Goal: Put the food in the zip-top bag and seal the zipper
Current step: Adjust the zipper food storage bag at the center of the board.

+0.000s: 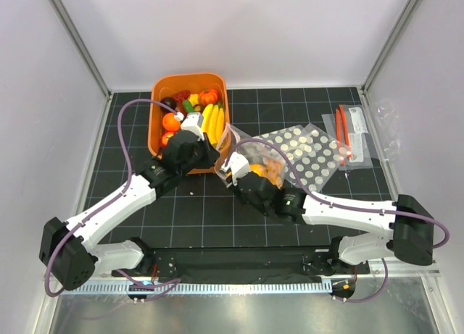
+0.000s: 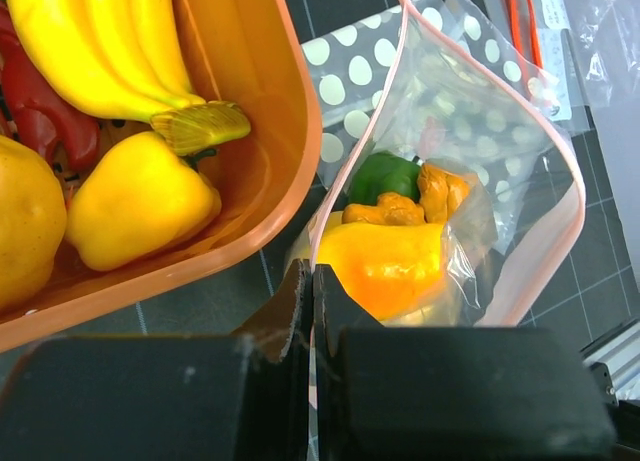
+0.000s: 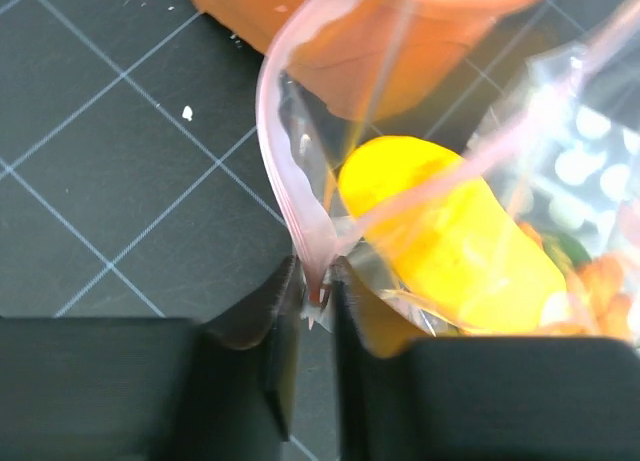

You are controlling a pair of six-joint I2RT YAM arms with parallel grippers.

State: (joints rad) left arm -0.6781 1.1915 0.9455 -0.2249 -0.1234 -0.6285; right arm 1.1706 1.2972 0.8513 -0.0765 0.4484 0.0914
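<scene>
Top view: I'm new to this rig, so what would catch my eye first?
The orange bin heaped with bright food, at back left of the table, draws the eye first. Just right of it, the left gripper and right gripper both pinch the pink zipper of the zip-top bag, already holding some pieces.

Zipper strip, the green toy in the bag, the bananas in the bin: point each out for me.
zipper strip (image 3: 280, 171), right wrist view, on its curved fold.
green toy (image 2: 385, 176), left wrist view, on its top side.
bananas (image 2: 90, 41), left wrist view, on the middle of the bunch.
</scene>
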